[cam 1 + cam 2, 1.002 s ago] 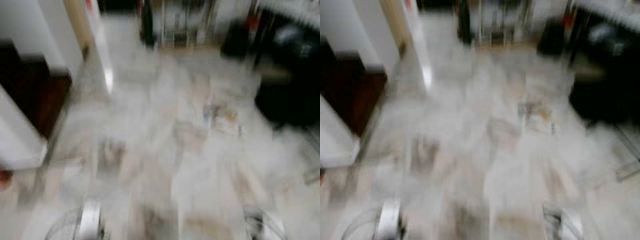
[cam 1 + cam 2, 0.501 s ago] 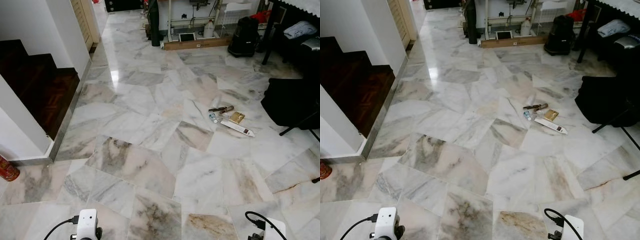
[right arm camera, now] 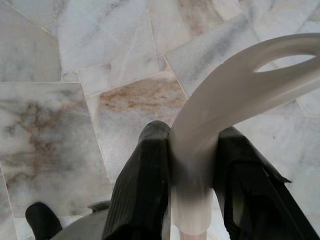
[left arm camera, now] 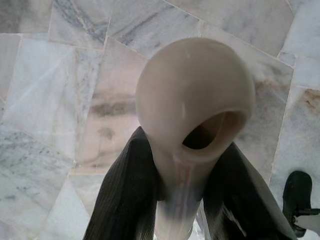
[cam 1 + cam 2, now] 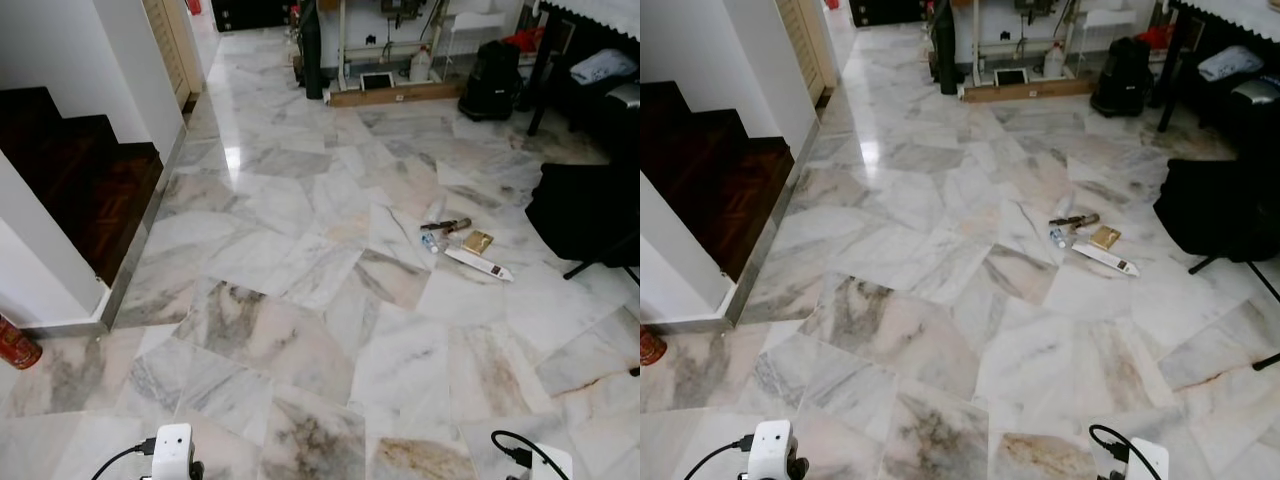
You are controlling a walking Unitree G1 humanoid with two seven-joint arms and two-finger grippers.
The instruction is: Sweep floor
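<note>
Left tool (image 4: 182, 200) clamps a cream handle (image 4: 192, 115), right tool (image 3: 192, 185) a white handle (image 3: 225, 110), over the marble floor (image 5: 300, 330); litter (image 5: 465, 245) lies well ahead, where a careless sweep risks scattering it under the black chair (image 5: 585, 210).

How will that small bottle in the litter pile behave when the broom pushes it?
The small bottle lies on its side on smooth marble floor, so it will probably roll or skid rather than stay ahead of the bristles. It looks small and likely light. The flat box beside it should slide.
</note>
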